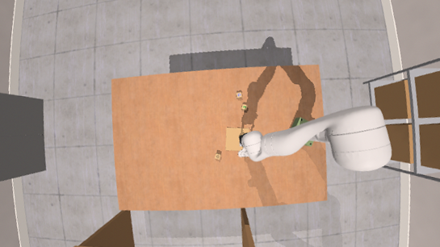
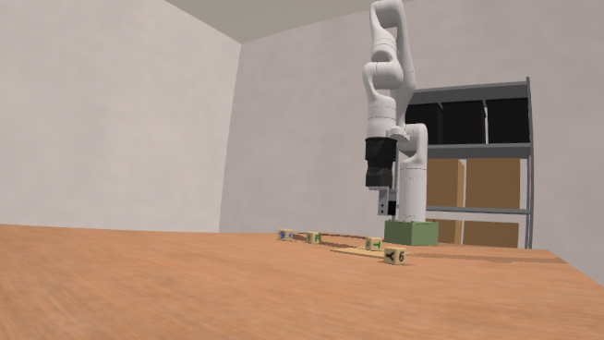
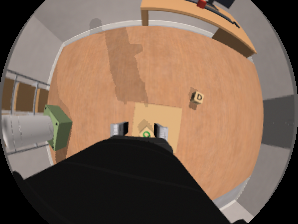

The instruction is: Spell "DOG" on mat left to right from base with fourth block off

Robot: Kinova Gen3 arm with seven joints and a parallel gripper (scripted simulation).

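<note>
The gripper (image 2: pixel 387 203) hangs wide open, holding nothing, above the mat (image 2: pixel 353 251).

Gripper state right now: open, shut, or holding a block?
End effector: open, holding nothing; it hangs above a block on the mat.
</note>
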